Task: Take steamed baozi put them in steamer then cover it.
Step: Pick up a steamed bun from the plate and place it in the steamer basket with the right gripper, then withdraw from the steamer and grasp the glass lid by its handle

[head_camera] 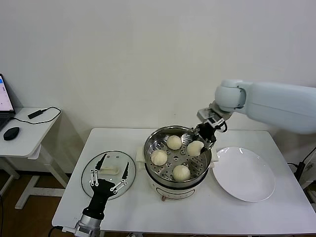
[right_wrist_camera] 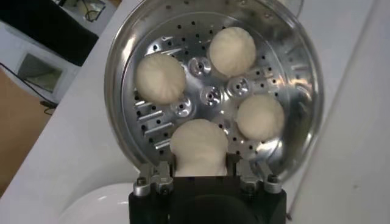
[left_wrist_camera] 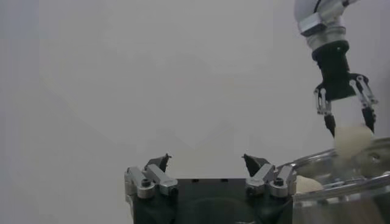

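Head view: no writing can be read anywhere. The steamer (head_camera: 177, 160) — a shiny round steel pot with a perforated tray — stands mid-surface (head_camera: 148, 207). Four smooth, domed cream baozi (head_camera: 174, 142) lie in it. The right gripper (head_camera: 203, 139) reaches over the far right rim, its fingers clamped on one bun. A glossy white plate (head_camera: 244, 174) lies just right of the steamer; a flat glass lid (head_camera: 106, 173) with a white handle lies to the left, with the left gripper (head_camera: 109, 174) above it, fingers spread apart.

Left wrist view: the left gripper (left_wrist_camera: 207, 163) shows its metal fingertips wide apart — beyond, the right gripper (left_wrist_camera: 348, 122) pinches a bun above the steel rim.

Right wrist view: looking down into the tray (right_wrist_camera: 210, 97), its holes and raised studs are plain; three buns sit free, the fourth between the gripper's fingers (right_wrist_camera: 153, 181).
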{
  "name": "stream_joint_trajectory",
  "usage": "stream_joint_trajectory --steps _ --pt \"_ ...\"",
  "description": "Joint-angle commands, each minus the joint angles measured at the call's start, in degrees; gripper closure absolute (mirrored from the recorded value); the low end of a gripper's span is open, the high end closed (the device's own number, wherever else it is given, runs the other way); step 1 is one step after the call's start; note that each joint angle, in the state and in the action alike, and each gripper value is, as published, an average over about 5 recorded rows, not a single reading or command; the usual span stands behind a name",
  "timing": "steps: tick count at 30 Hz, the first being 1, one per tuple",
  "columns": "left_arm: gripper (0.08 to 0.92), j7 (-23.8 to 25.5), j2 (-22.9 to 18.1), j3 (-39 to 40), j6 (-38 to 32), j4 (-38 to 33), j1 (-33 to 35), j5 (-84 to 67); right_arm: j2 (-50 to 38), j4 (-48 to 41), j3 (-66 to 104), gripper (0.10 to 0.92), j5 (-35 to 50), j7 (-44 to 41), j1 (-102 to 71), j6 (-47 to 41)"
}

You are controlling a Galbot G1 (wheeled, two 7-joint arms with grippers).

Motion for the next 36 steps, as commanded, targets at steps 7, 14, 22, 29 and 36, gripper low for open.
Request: stream_joint_trajectory --steps 7,14,22,29,36 --pt "0.177 -0.1 0.1 -0.2 -0.1 0.2 0.1 0.0 3.5 -3.9 -0.2 0.425 -1.5 1.9 -4.9 -0.8" --pt "0.177 -0.2 0.1 -0.3 -0.2 0.3 0.1 -0.1 3.6 -3.8 0.0 0.339 -1.8 2.2 -5.6 -0.9" --pt "0.177 -0.2 0.1 -0.3 -0.2 0.3 0.0 -0.1 2.5 -2.1 0.8 0.229 -1.3 0.9 -4.3 -1.1" --pt "0.177 -0.2 0.4 -0.1 0.0 0.1 -0.1 0.1 -4.0 4.6 3.7 0.204 2.1 -1.6 -0.3 -1.5" --pt "0.177 -1.7 1.1 0.4 0.9 0.7 -1.2 3.1 -17.1 11.0 10.4 0.202 7.3 10.6 -0.2 0.9"
